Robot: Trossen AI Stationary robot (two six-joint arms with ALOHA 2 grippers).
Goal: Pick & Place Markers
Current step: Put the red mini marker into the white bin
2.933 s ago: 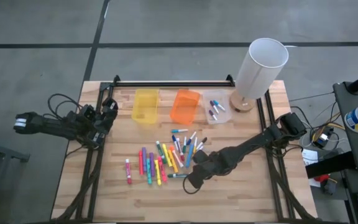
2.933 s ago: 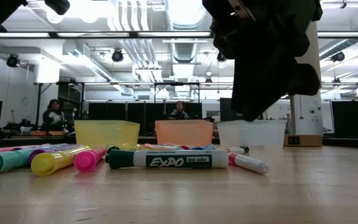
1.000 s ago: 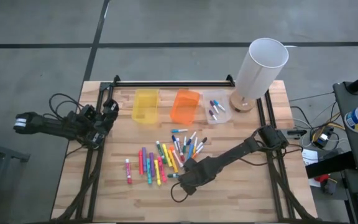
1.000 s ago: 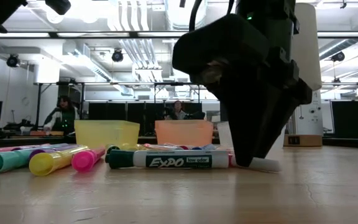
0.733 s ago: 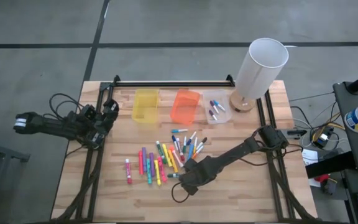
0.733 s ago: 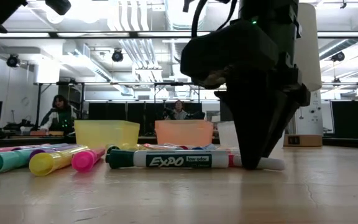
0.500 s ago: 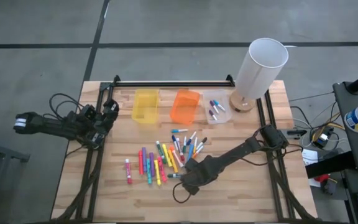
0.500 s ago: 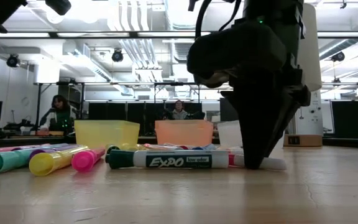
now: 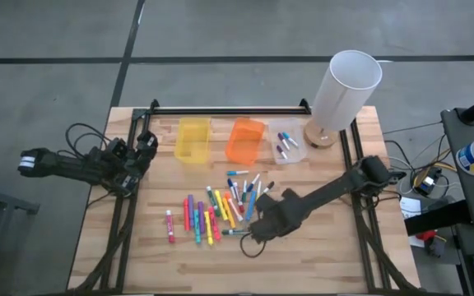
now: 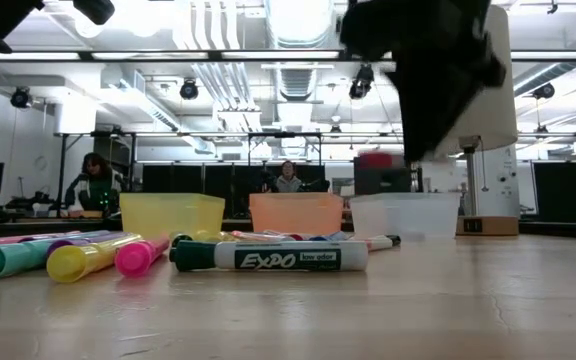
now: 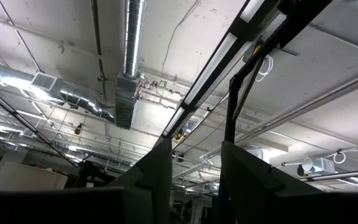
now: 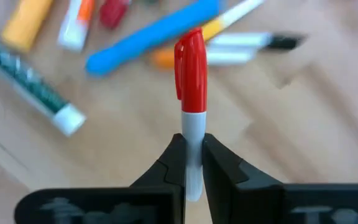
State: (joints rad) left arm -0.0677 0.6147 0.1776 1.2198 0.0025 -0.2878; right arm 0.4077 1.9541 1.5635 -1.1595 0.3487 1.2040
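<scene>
From my remote station, the left gripper (image 9: 144, 144) rests above the table's left side, its fingers (image 11: 157, 177) parted with nothing between them and pointed up at ceiling ducts. On the wooden table (image 9: 319, 255), the loose markers (image 9: 216, 212) lie scattered at centre before the yellow bin (image 9: 192, 139), orange bin (image 9: 245, 141) and clear bin (image 9: 287, 145), the tall white cylinder (image 9: 344, 92) at far right. The right gripper (image 9: 261, 227) hangs beside the pile, clamped on a red-capped marker (image 12: 191, 106), a hold my right wrist camera reveals. At table height a green Expo marker (image 10: 268, 256) fills the foreground, with people seated in the room beyond.
</scene>
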